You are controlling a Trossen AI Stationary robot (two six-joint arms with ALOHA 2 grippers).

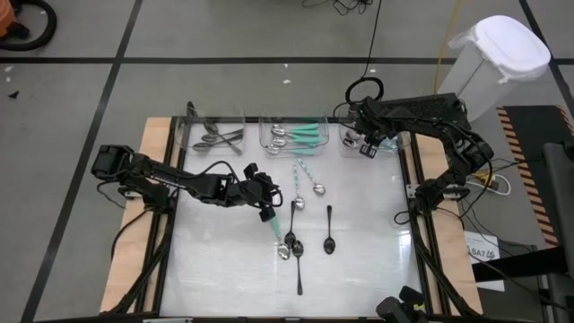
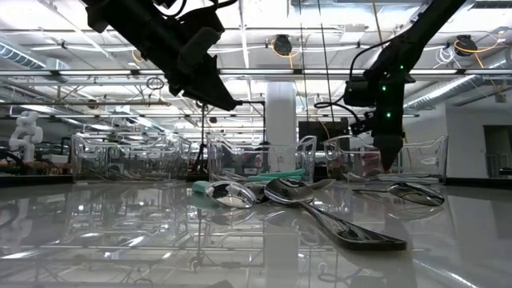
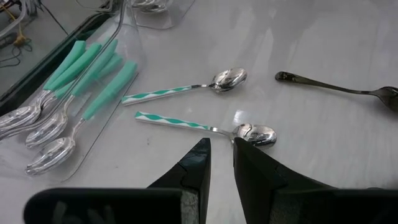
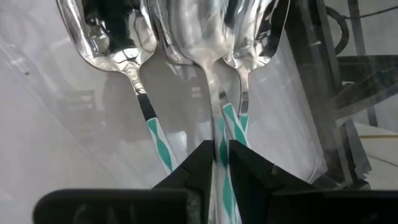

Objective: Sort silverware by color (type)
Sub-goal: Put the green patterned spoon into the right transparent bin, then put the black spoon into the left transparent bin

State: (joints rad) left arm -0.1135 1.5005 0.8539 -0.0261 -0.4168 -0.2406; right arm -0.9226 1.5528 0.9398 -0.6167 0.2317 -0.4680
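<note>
Looking at a glossy white table [image 1: 359, 260] with wooden strips down both sides, sitting on a grey floor marked with black lines. Along the far edge are three clear bins: left bin [image 1: 215, 135] has dark spoons, middle bin [image 1: 296, 135] has spoons with solid teal handles, right bin [image 1: 359, 144] is under the right arm.

Right gripper [image 4: 220, 163] is over the right bin. Its fingers are nearly together, with the striped teal-and-white handle of a spoon [image 4: 199, 43] between the tips; two more striped spoons lie either side. I cannot tell if it is truly pinching or just letting go.

Left gripper [image 3: 219, 155] hovers over mid-table, fingers a narrow gap apart, holding nothing. Just beyond its tips lie two striped-handle spoons [image 3: 205, 124] side by side, and a dark spoon [image 3: 336, 87] further off.

Loose on the table: the striped pair [image 1: 309, 178] near the middle bin, then a cluster nearer the front, with a teal-handled spoon [image 1: 280, 238], dark spoons [image 1: 296, 256] and one more dark spoon [image 1: 329, 231] apart to the right.

A white lidded bin [image 1: 498, 63] stands on the floor beyond the right corner. The low view shows a big open workshop behind, with ceiling lights and metal racks.
</note>
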